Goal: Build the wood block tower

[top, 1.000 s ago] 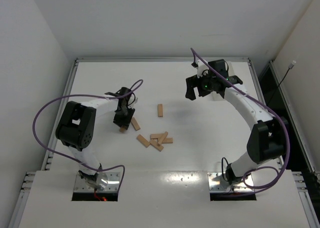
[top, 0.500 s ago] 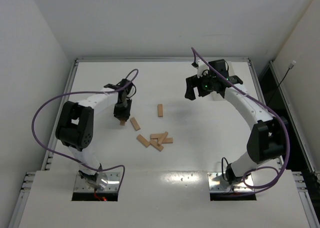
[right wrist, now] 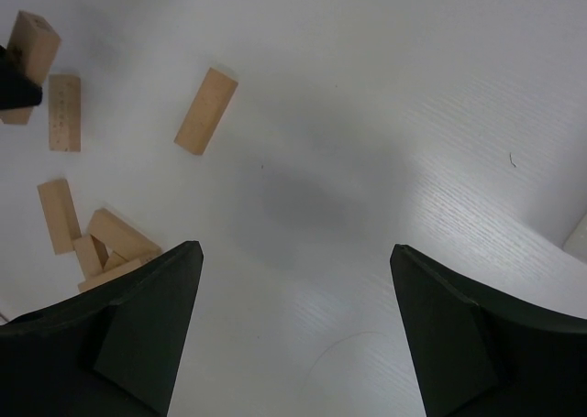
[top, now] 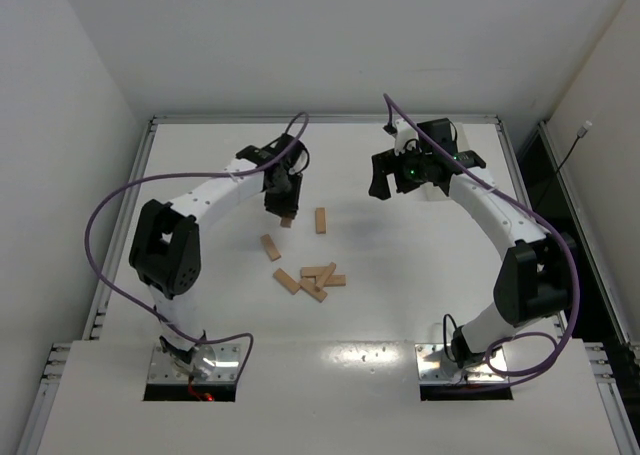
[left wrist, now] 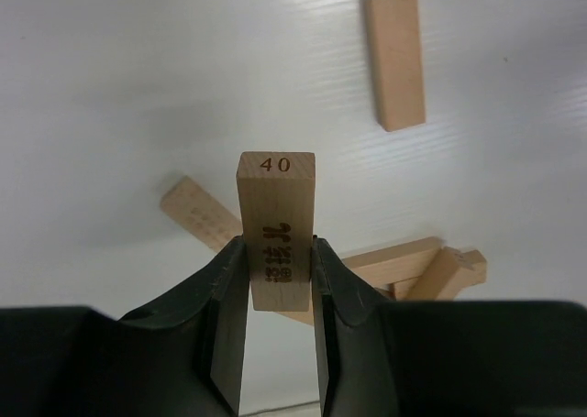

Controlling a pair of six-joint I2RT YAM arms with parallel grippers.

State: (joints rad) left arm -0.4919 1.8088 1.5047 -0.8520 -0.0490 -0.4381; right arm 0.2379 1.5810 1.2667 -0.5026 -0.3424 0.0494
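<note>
Top external view: the left gripper (top: 285,211) hangs over the white table (top: 200,155), closed on one wood block, the held block (top: 287,221), clear of the surface. Just to its right lies a lone block (top: 320,220). Nearer the arms lie a slanted block (top: 270,247) and a loose pile (top: 312,279) of about four blocks, some overlapping. No writing is legible at this range. The right gripper (top: 422,170) hovers well apart at the far right, and how its jaws stand is hard to judge here.

Left wrist view: both black fingers (left wrist: 227,289) pinch the held block by its long sides. Its end face reads "40". A burnt stamp runs down its front, too blurred to read. The slanted block carries faint dotted print, also unreadable, and is half hidden behind the held one. The pile is partly covered by the right-hand finger.

Right wrist view: the jaws stand wide apart with only bare table between them. The held block shows at the upper left corner, cut off by the frame edge. The pile sits at the lower left.
</note>
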